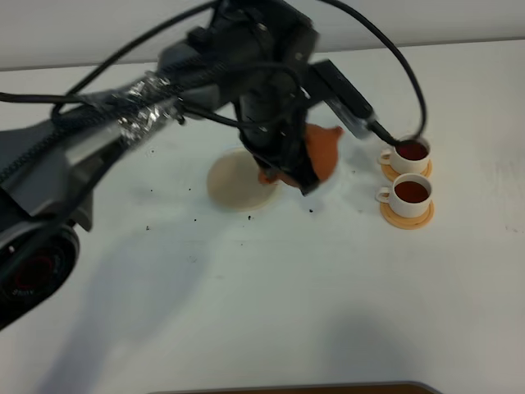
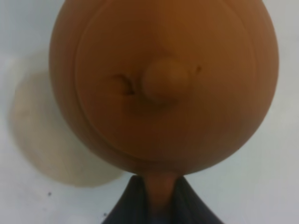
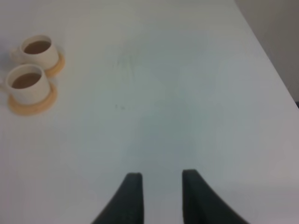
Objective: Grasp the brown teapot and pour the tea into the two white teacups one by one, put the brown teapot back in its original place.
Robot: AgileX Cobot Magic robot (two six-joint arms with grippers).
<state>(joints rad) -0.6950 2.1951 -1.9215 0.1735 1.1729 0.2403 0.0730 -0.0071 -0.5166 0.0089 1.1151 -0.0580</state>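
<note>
My left gripper (image 1: pixel 287 172) is shut on the handle of the brown teapot (image 1: pixel 321 150) and holds it upright above the table, just right of the beige disc (image 1: pixel 236 185). In the left wrist view the teapot (image 2: pixel 163 84) fills the frame, lid knob up, with the disc (image 2: pixel 51 140) beside it and partly under it. The two white teacups (image 1: pixel 405 153) (image 1: pixel 409 192) stand on orange saucers to the right, both holding brown tea. The right wrist view shows them too (image 3: pixel 39 50) (image 3: pixel 27 83). My right gripper (image 3: pixel 161 179) is open and empty, out of the exterior view.
The left arm and its cables (image 1: pixel 164 90) stretch across the upper left of the white table (image 1: pixel 271 295). Small dark specks lie near the disc. A dark edge (image 1: pixel 328 387) runs along the table's front.
</note>
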